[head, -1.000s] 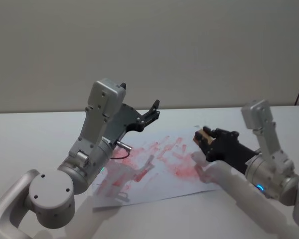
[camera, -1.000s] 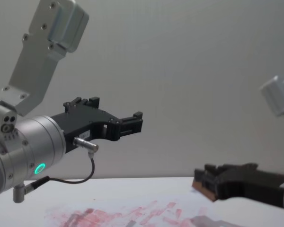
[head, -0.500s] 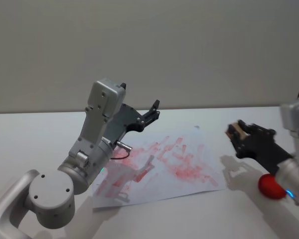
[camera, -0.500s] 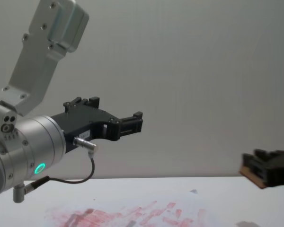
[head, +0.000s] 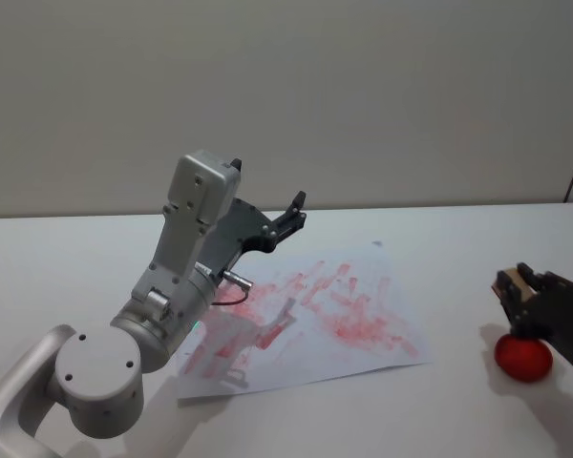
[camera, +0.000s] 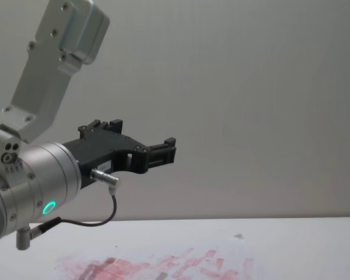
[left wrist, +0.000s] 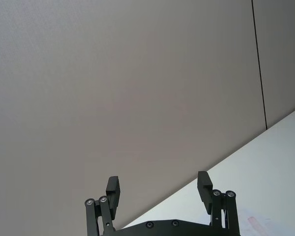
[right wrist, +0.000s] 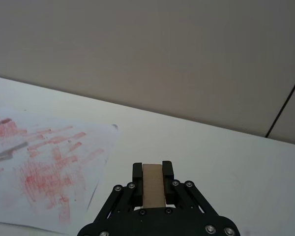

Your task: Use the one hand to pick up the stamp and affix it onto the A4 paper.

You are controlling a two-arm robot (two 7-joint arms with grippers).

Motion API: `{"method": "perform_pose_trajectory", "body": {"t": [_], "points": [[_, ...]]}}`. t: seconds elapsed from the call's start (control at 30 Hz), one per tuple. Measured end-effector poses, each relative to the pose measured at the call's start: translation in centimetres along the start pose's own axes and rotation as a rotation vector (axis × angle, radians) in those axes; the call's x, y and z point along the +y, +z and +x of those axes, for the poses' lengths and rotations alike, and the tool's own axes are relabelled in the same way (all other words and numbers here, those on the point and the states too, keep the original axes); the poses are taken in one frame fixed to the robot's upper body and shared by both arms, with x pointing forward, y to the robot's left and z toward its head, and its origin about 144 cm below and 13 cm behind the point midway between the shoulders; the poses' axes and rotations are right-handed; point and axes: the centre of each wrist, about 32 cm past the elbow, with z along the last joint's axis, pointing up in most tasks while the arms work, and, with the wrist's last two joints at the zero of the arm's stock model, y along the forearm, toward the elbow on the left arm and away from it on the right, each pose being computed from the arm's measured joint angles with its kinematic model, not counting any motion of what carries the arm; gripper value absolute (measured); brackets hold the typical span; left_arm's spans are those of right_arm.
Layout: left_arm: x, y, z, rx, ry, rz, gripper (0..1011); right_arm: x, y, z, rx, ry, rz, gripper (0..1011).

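Observation:
My right gripper (head: 512,284) is the hand; it hovers at the table's right edge, off the A4 paper, shut on the stamp (head: 515,281). In the right wrist view the stamp (right wrist: 153,189) is a pale brown wooden block clamped upright between the black jaws of the right gripper (right wrist: 153,170). The A4 paper (head: 363,334) lies mid-table, smeared with red-pink prints, and also shows in the right wrist view (right wrist: 44,167) and low in the chest view (camera: 163,265). My left gripper (head: 294,208) is raised above the paper's far left side, open and holding nothing (left wrist: 158,184).
A round red object (head: 523,357) sits on the white table (head: 439,229) directly under the right gripper. The left arm's large silver wrist with a green light (camera: 49,207) takes up the near left. A grey wall stands behind the table.
The right gripper has carried the stamp from over the paper's right edge rightward, off the sheet, to above the red object. The left arm has not moved.

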Motion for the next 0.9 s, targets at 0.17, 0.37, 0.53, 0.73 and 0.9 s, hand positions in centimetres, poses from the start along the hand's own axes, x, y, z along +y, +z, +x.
{"method": "perform_pose_trajectory", "body": {"t": [0.17,0.37,0.53,0.73,0.9], "points": [[0.0,0.0,0.0,0.000,0.000,0.000,1001,-0.9,-0.4,0.4,-0.003,-0.017,-0.032,223],[0.0,0.0,0.0,0.000,0.000,0.000,1001,-1.3,-0.7,0.8,-0.005,-0.025,-0.061,223],[0.0,0.0,0.0,0.000,0.000,0.000,1001,-1.3,-1.3,1.1,-0.003,-0.026,-0.095,223],[0.0,0.0,0.0,0.000,0.000,0.000,1001,-1.1,-1.9,1.3,-0.002,-0.017,-0.124,223],[0.0,0.0,0.0,0.000,0.000,0.000,1001,-0.8,-2.2,1.3,-0.002,-0.008,-0.140,223]]}}
